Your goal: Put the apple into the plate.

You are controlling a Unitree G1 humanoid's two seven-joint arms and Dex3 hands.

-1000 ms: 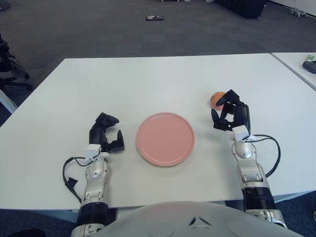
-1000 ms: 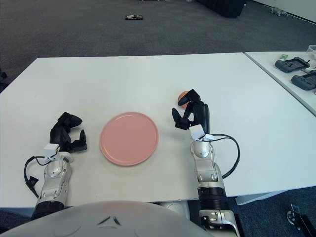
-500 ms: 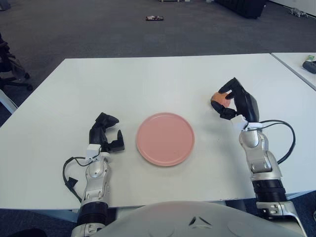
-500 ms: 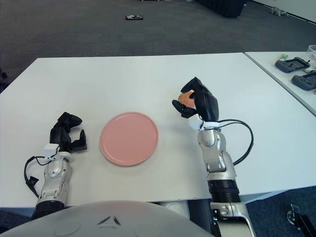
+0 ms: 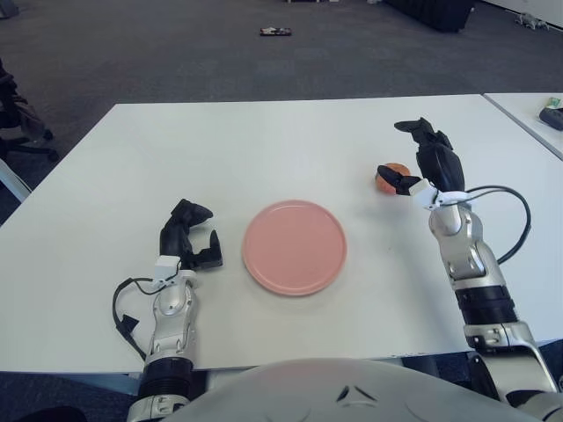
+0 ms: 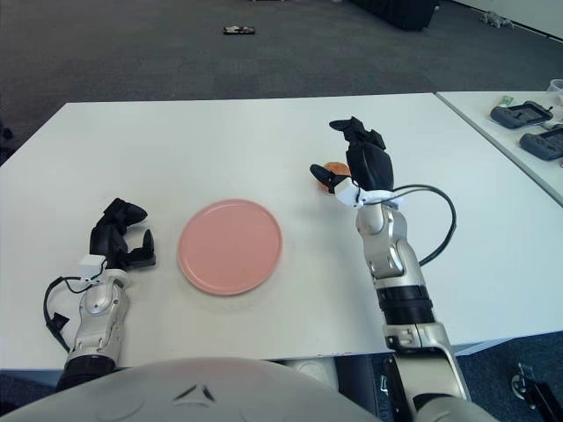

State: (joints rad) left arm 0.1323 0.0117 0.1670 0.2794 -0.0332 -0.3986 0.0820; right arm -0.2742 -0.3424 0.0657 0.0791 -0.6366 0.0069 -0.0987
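The apple (image 5: 388, 180), small and orange-red, lies on the white table (image 5: 281, 141) to the right of the pink plate (image 5: 294, 246), about a hand's width from its rim. My right hand (image 5: 410, 155) is higher than the apple, on its right side. Its fingers (image 5: 420, 134) are spread and raised above the apple, and its thumb hovers well above the apple. The hand is not closed on the apple. The plate is empty. My left hand (image 5: 188, 237) rests parked on the table left of the plate, relaxed and holding nothing.
A second white table (image 6: 519, 132) stands at the right with dark controllers (image 6: 526, 114) on it. A cable (image 5: 510, 220) loops from my right wrist over the table. A small dark object (image 5: 274, 32) lies on the carpet far behind.
My right hand reached forward to the apple and curled over it, then spread its fingers upward. The apple has stayed on the table. The left hand has not moved.
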